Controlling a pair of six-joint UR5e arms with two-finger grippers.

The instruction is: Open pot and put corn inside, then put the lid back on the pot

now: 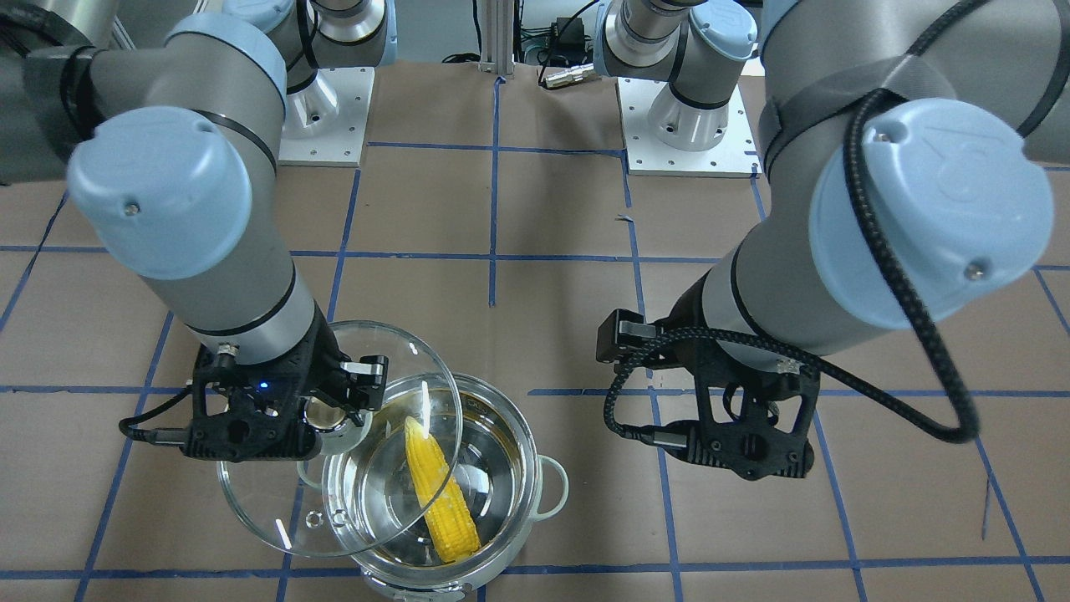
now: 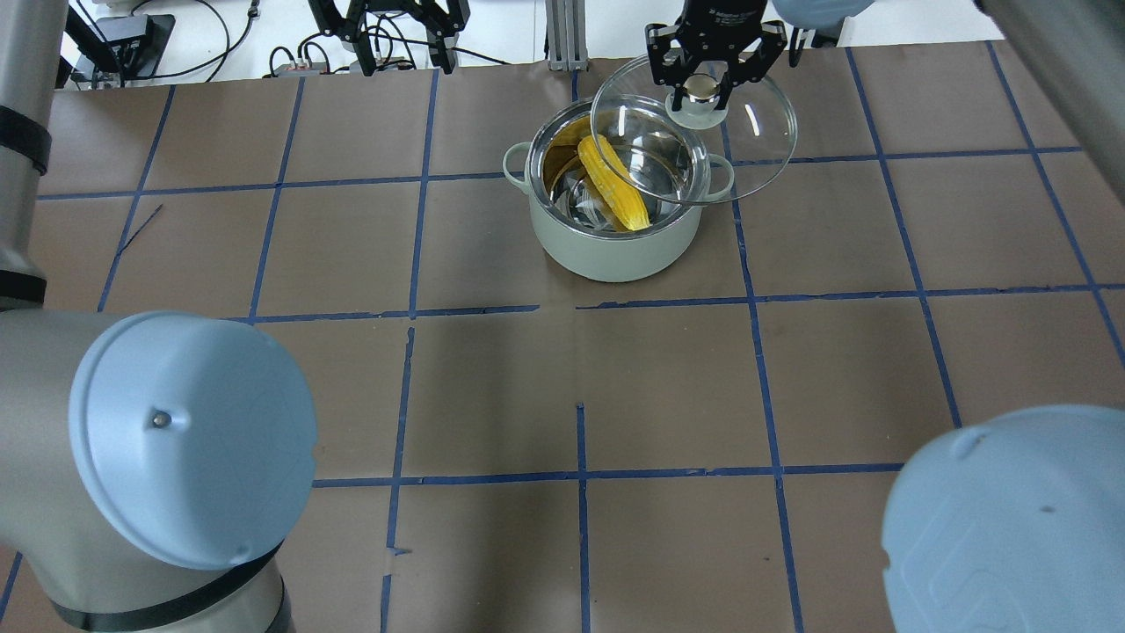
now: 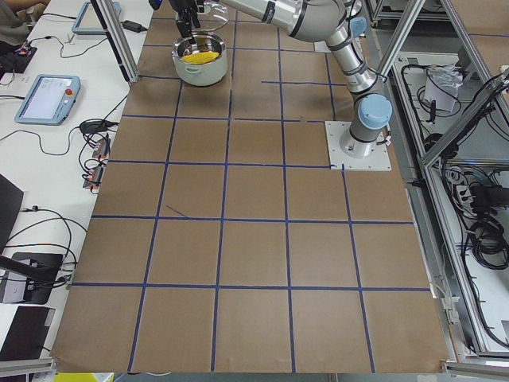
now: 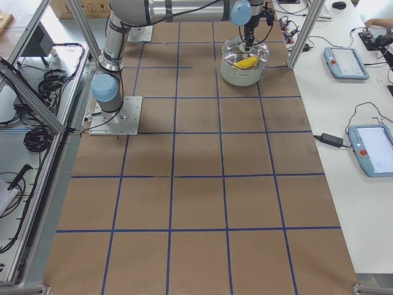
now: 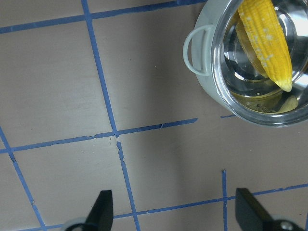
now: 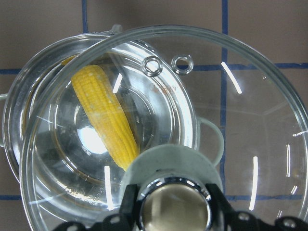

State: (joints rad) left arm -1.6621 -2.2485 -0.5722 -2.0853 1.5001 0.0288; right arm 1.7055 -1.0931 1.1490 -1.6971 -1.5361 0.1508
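Observation:
The pot stands on the table, with the yellow corn lying slanted inside it. My right gripper is shut on the knob of the glass lid. It holds the lid tilted over the pot, offset to the robot's right, so it covers only part of the opening. The right wrist view shows the lid, the corn through the glass, and the gripper on the knob. My left gripper is open and empty above the table, beside the pot.
Blue tape lines cross the brown table cover. The two arm base plates stand at the robot's side. Cables and a frame post lie beyond the pot. Tablets rest on a side bench.

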